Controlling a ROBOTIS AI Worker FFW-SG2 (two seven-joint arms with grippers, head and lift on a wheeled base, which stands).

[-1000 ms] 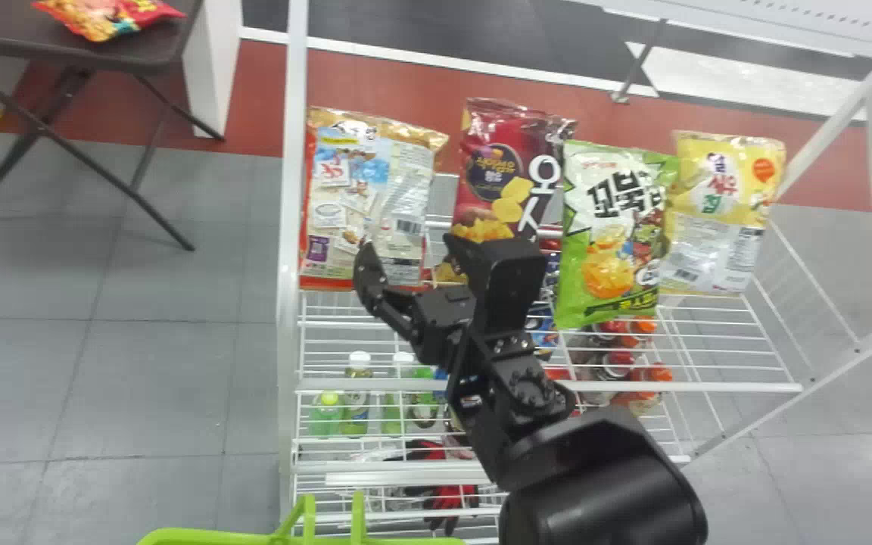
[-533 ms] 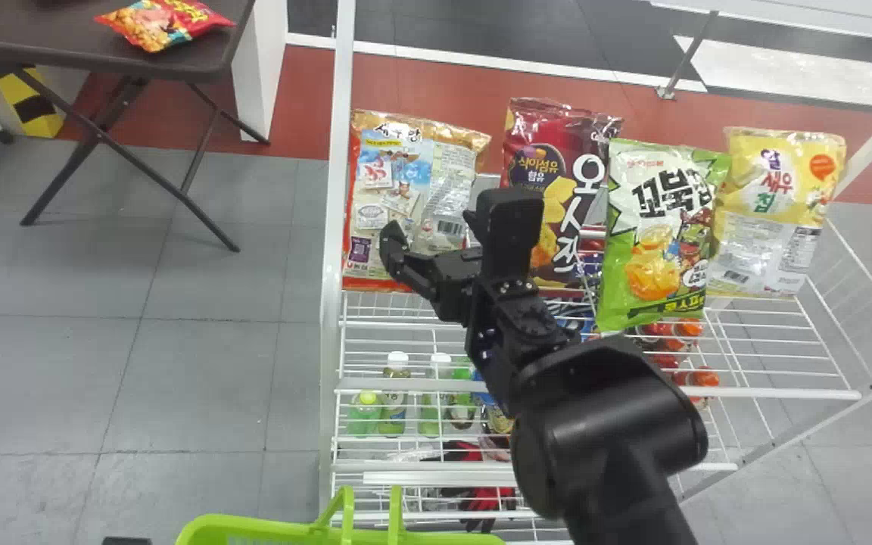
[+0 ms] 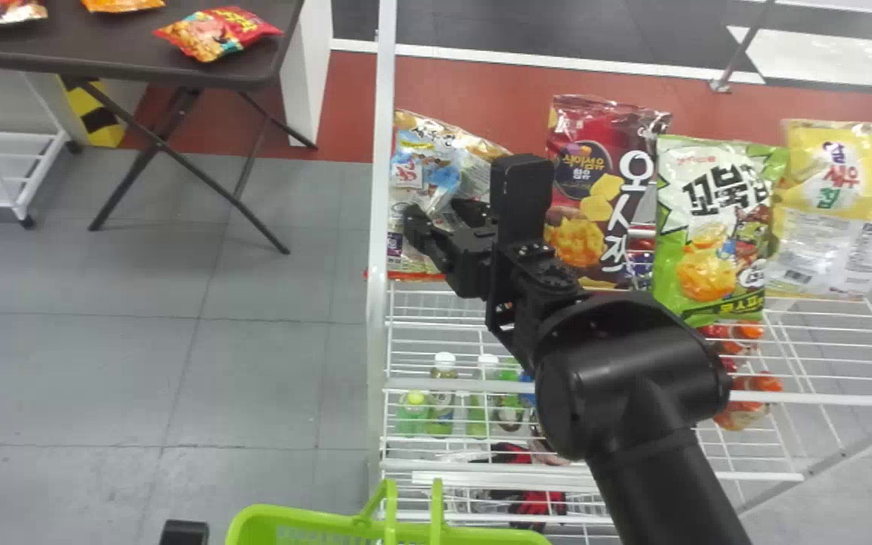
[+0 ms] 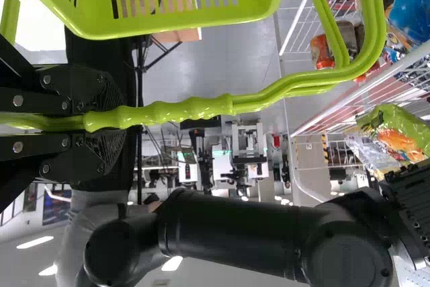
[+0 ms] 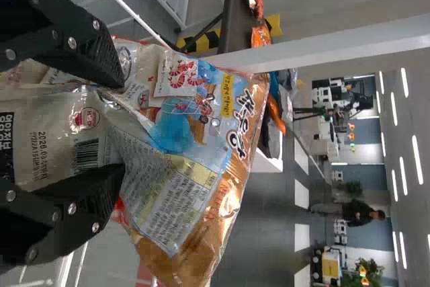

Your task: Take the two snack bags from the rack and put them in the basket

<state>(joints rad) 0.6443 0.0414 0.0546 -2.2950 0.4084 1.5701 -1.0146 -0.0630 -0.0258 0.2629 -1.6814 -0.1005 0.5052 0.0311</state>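
The shrimp snack bag (image 5: 181, 126) is pinched inside the half-closed right gripper (image 5: 122, 123), likely for lifting; the basket handle (image 4: 195, 109) is held in the tightly closed left gripper (image 4: 113, 122) for filling.

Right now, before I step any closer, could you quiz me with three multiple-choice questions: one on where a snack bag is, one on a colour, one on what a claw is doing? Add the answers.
1. On the rack, where is the green bag?
A) between the dark red bag and the yellow bag
B) right of the yellow bag
C) left of the dark red bag

2. What colour is the basket?
A) white
B) blue
C) lime green

3. What is the left claw doing?
A) hanging empty
B) gripping the basket's handle
C) gripping a bottle

Answers:
1: A, dark red is on its left, yellow on its right.
2: C, its rim and walls are lime green.
3: B, the handle runs between its closed fingers.
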